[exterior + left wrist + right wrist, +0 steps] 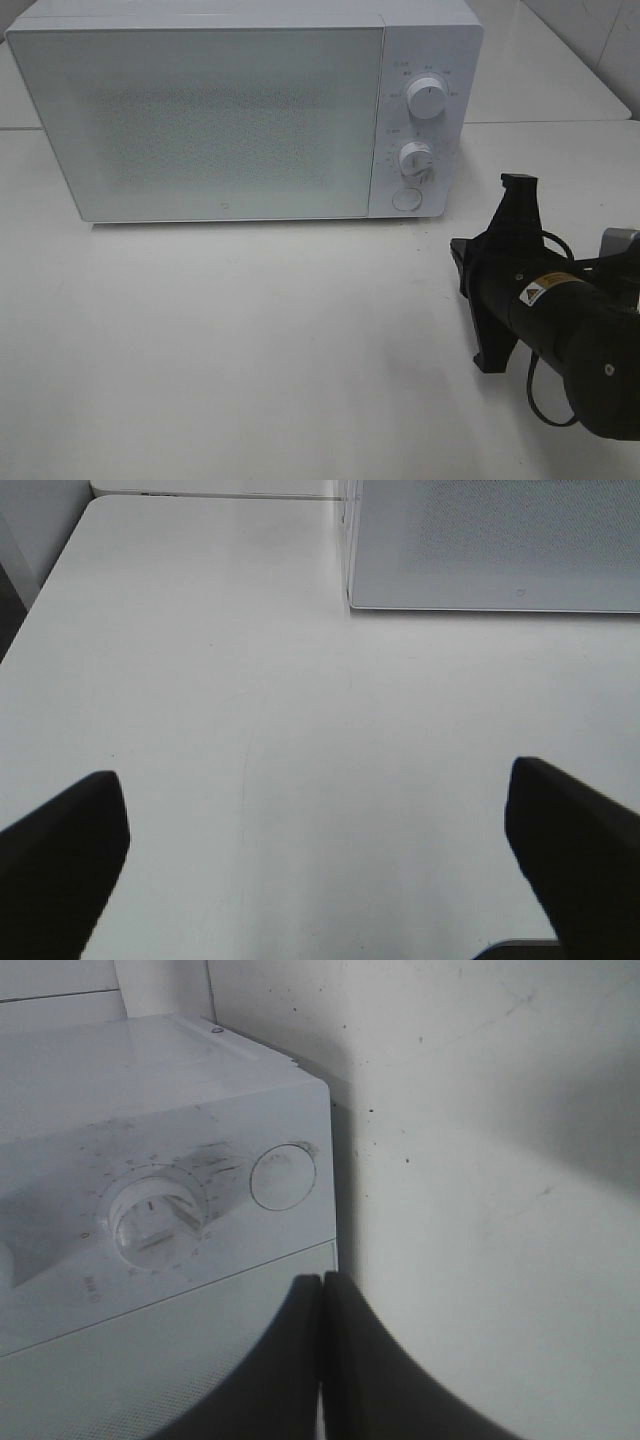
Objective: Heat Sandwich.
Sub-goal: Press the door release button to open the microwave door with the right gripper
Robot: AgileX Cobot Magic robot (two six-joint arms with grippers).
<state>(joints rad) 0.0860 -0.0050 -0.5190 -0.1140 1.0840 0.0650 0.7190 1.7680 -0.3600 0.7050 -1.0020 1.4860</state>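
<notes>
**Right gripper pressed shut near the closed microwave, left gripper spread wide, both empty**

The right gripper [322, 1282] has its two dark fingers pressed flat together with nothing between them. In its wrist view the joined tips point toward the corner of the microwave's [230, 110] control panel, close to the round button [283, 1176] and the lower knob [152, 1222]. From the high camera, the right arm [570, 335] hangs over the white table [250, 340], to the right of the microwave and in front of it. A clear strip of tabletop lies between them, so the gripper touches nothing.

The left gripper [314, 780] is spread wide. Its two dark fingers [60, 865] sit at opposite edges of its wrist view, with only bare tabletop between them. It holds nothing and touches nothing.

The microwave stands at the back of the table with its frosted door [200, 120] shut flush. On its right-hand panel an upper knob [428, 100] sits above the lower knob, and the round button is beneath both.

The sandwich shows in none of the three views. The door is not see-through, so where the sandwich is cannot be told.
</notes>
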